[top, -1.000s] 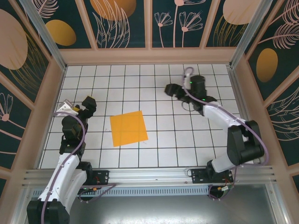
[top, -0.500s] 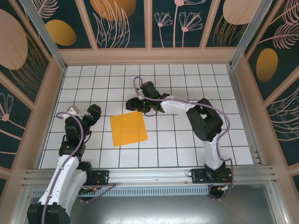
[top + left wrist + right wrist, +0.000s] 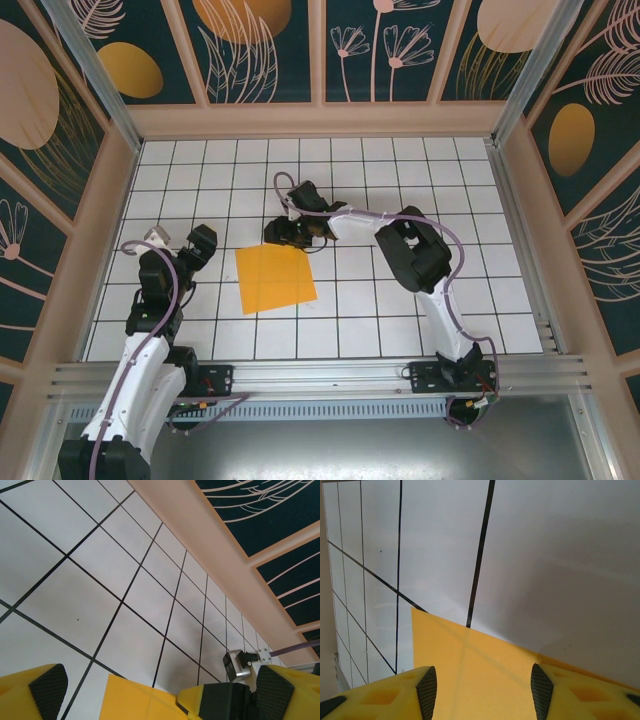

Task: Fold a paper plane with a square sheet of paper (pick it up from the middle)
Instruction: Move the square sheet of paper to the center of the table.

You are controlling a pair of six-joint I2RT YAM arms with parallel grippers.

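Where paper (image 3: 275, 280) ends, end effector (image 3: 484, 687) stands

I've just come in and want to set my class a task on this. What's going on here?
Two robot arms work at a tiled table. A square orange sheet lies flat and unfolded in the middle. The right pincer hangs open at the sheet's far edge, not gripping it. The left pincer sits wide open to the sheet's left, apart from it. No fold is made yet.
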